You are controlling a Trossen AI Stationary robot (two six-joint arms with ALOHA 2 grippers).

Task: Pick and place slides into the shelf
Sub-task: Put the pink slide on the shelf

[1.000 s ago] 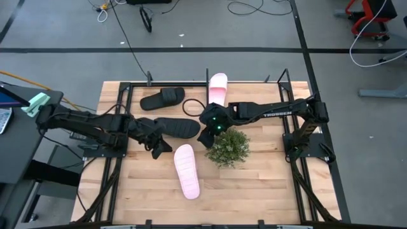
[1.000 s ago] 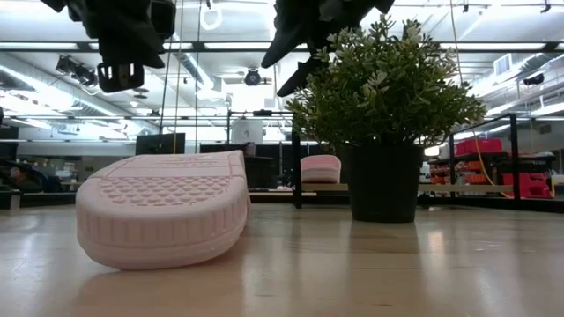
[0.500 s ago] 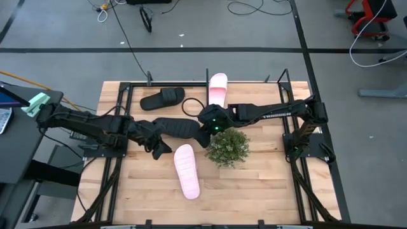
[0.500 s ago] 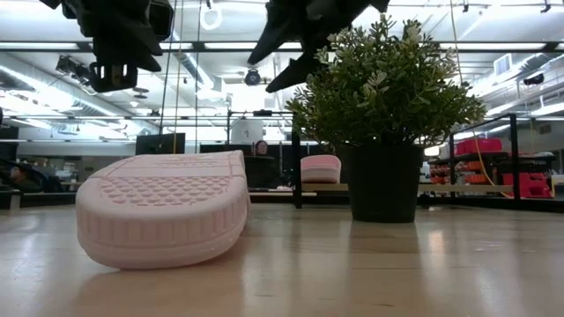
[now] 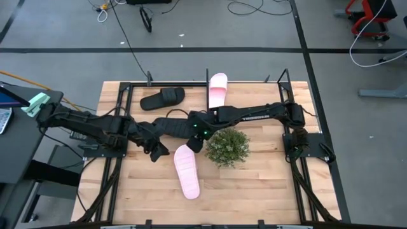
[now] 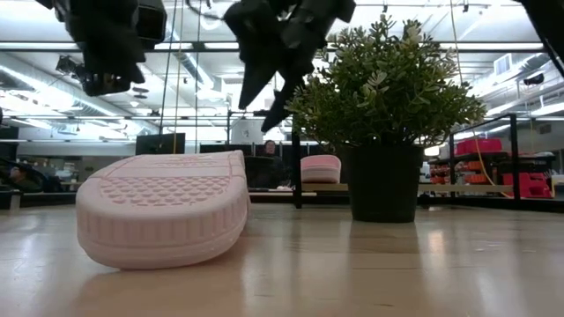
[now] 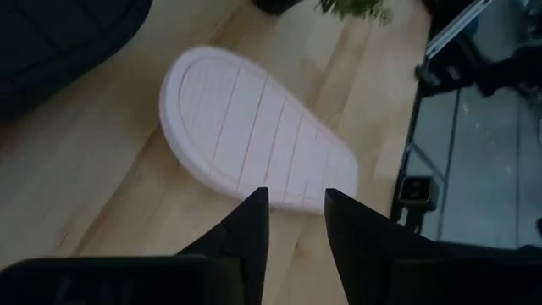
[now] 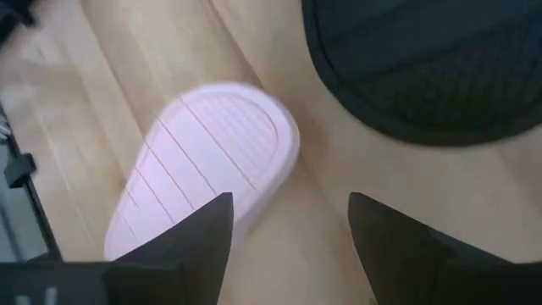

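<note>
The right tool [image 5: 198, 137] is seen hovering wide open and empty just beside the toe of the overturned pale pink slide [image 5: 186, 170], which lies sole-up on the table [image 5: 267, 191] close to the potted plant [image 5: 227, 145]; a black slide [image 5: 173, 126] lies just behind that pink slide. The left tool [image 5: 157, 147], part-open and holding nothing, is poised above the same pink slide. For a sound pick, the jaws are best lowered astride the sole's edge and closed firmly, clear of the plant, before the slide is carried to the shelf [image 5: 150, 83], where one black slide [image 5: 162, 98] and one pink slide [image 5: 217, 90] rest.
</note>
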